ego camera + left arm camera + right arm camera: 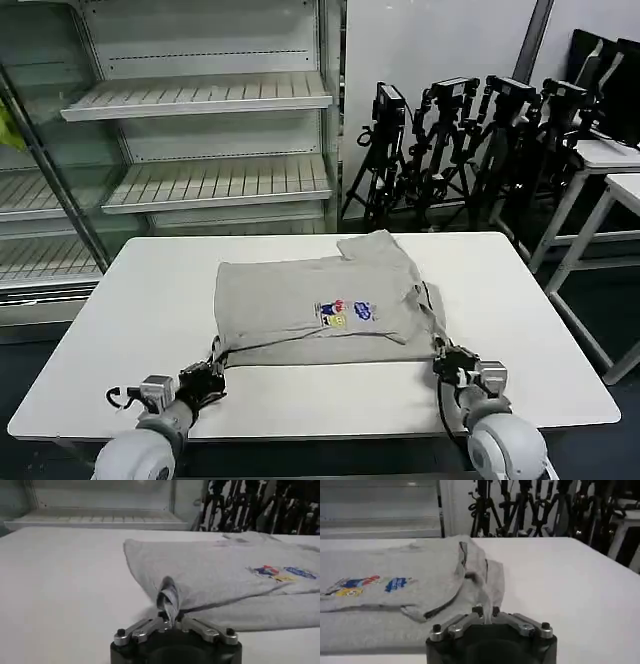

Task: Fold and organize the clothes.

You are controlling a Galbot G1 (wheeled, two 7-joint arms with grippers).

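Grey shirt, head view: the shirt [320, 300] lies flat near the middle of the white bench [130, 330], partly folded, its small multicoloured chest print [347, 312] facing up; one sleeve points toward the far edge.
Left gripper, head view: the left gripper [213, 372] sits at the shirt's near left corner, low over the bench.
Right gripper, head view: the right gripper [442, 358] sits at the shirt's near right corner.
Background, head view: shelves [200, 100] stand beyond the bench on the left, black tripods [470, 140] on the right.
Left wrist view: the left gripper [171, 621] has its jaws closed on a bunched pinch of shirt [215, 580] fabric, which rises in a small fold; the print [282, 573] shows farther off.
Right wrist view: the right gripper [487, 612] has its jaws closed on a thin edge of the shirt [420, 580], a rumpled fold of fabric just beyond it.
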